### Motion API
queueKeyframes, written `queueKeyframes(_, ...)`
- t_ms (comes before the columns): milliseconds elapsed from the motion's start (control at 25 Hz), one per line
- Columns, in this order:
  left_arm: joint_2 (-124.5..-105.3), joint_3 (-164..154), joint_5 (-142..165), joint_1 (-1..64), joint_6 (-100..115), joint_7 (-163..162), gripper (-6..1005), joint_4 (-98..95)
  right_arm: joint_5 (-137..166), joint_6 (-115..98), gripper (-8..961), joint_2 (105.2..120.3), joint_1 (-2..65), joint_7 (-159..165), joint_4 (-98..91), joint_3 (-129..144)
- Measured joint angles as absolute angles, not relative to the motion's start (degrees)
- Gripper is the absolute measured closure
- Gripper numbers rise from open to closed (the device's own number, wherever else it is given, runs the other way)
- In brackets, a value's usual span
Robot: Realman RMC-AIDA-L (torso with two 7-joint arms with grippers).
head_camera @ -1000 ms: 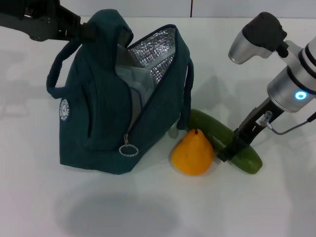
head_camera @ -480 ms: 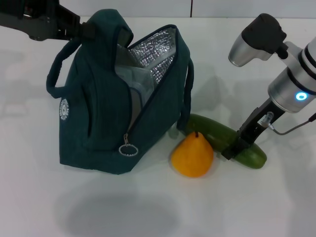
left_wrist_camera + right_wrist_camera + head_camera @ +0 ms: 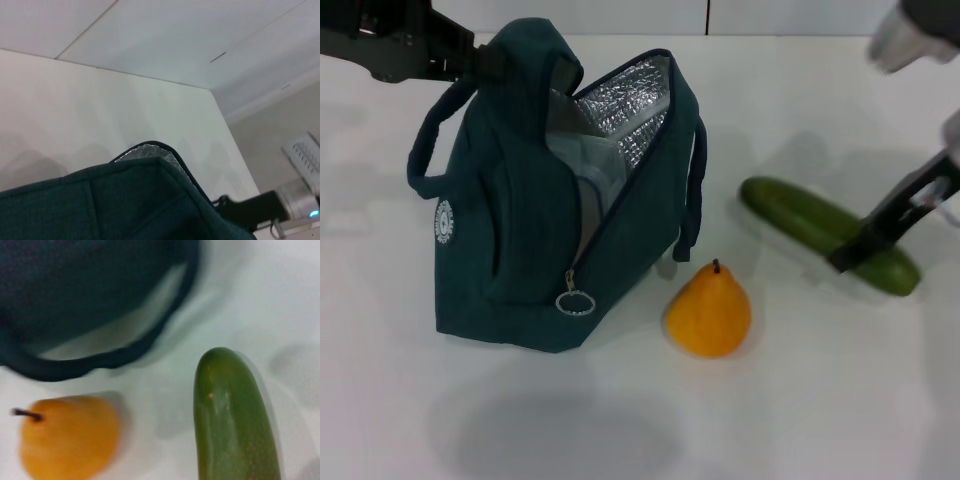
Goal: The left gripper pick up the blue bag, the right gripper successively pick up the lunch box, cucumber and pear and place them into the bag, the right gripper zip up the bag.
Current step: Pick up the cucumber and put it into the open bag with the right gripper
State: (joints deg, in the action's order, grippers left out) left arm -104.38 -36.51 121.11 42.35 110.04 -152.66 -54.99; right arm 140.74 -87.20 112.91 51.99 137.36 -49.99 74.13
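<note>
The blue bag (image 3: 530, 200) stands open on the white table, foil lining showing. My left gripper (image 3: 470, 62) is shut on its top at the far left and holds it up. The clear lunch box (image 3: 582, 190) shows partly inside the bag. My right gripper (image 3: 852, 256) is shut on the cucumber (image 3: 820, 230), which hangs just above the table, right of the bag. The pear (image 3: 709, 312) stands upright in front of the bag's open end. The right wrist view shows the cucumber (image 3: 232, 415), the pear (image 3: 70, 437) and a bag handle (image 3: 100, 360).
The bag's ring zipper pull (image 3: 575, 302) hangs at the low front end of the opening. The left wrist view shows the bag's fabric (image 3: 125, 200) and the right arm (image 3: 270, 207) beyond it. White table (image 3: 820, 400) lies all around.
My right gripper has carried the cucumber to the right and farther back, away from the pear. The bag has shifted slightly left. The pear has not moved.
</note>
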Motion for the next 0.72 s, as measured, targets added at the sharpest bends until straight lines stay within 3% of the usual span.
queueKeyframes(80, -104.38, -36.5, 121.1, 42.5, 110.0, -152.7, 954, -55.0, 142.6, -88.0, 350, 112.09, 51.3, 137.3, -51.0, 71.4)
queueKeyframes(320, -104.39, -36.5, 121.1, 42.7, 110.0, -152.7, 954, -55.0, 144.1, -88.8, 351, 107.0, 50.2, 137.1, -52.3, 60.8)
queueKeyframes(440, -104.4, -36.5, 121.1, 42.7, 110.0, -152.7, 954, -55.0, 142.9, -90.5, 351, 105.32, 50.4, 137.0, -55.1, 58.9)
queueKeyframes(560, -104.46, -36.5, 121.1, 42.8, 110.0, -152.7, 954, -55.0, 142.3, -94.4, 351, 104.5, 52.5, 136.3, -58.3, 59.0)
queueKeyframes(720, -104.76, -36.6, 121.1, 42.9, 110.0, -152.5, 954, -54.9, 142.2, -99.1, 351, 105.15, 56.4, 134.7, -60.6, 59.4)
